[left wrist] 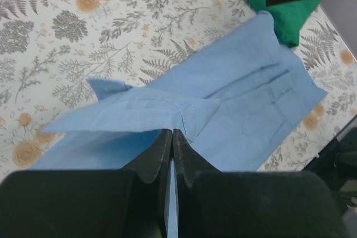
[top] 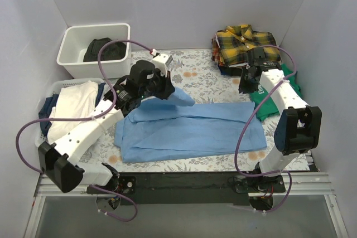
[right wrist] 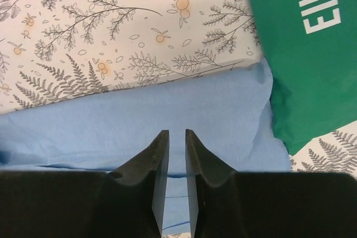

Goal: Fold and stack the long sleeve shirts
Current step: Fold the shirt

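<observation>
My left pincer [left wrist: 172, 133] clenched on a lifted fold of the light blue shirt [top: 189, 129], shirt spread across the surface [top: 195, 73], my right pincer [right wrist: 173, 133] slightly parted over its right edge, grasping nothing, plaid shirt [top: 242, 43] folded at far right.

A black garment [top: 103, 49] is sitting in a white plastic tub [top: 71, 42] far left, and a green white-lettered T-shirt [top: 266, 104] is lying right on the floral-printed tablecloth [top: 201, 76].
</observation>
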Motion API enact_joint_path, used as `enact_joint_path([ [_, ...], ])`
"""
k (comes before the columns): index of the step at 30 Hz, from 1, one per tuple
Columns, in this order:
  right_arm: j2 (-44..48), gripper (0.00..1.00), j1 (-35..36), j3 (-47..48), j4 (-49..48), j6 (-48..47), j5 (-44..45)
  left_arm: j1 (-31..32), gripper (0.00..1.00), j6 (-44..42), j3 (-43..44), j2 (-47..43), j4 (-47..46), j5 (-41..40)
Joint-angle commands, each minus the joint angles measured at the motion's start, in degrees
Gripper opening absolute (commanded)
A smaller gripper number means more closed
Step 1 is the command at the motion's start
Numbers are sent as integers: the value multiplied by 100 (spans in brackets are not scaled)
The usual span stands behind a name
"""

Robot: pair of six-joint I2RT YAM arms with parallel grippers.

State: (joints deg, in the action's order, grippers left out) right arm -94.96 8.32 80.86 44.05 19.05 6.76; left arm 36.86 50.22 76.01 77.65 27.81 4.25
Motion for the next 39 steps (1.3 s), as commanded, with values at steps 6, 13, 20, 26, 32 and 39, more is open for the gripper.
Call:
enact_joint_path([
  [6,109,27,179,211,-134,-559,-1534,356,0,515,-1112,-1190,189,848],
  [13,-110,27,855,369,-178,-701,-1722,1059,22,823,-2115,-1138,759,886],
  [20,-356,27,1715,703,-169,-885,-1397,1095,71,1526,-2038,-2585,524,-1618],
  [26,-840,33,2630,1001,-169,-1069,-1380,1069,77,2017,-1669,-2159,1146,-3684],
  [32,-1121,50,3711,1143,-186,-1386,-1362,481,75,2835,-1562,-1288,1772,-3320],
  [39,-1183,66,4222,791,-782,-1492,-1782,-644,72,3073,-1835,-1156,1744,-2762],
])
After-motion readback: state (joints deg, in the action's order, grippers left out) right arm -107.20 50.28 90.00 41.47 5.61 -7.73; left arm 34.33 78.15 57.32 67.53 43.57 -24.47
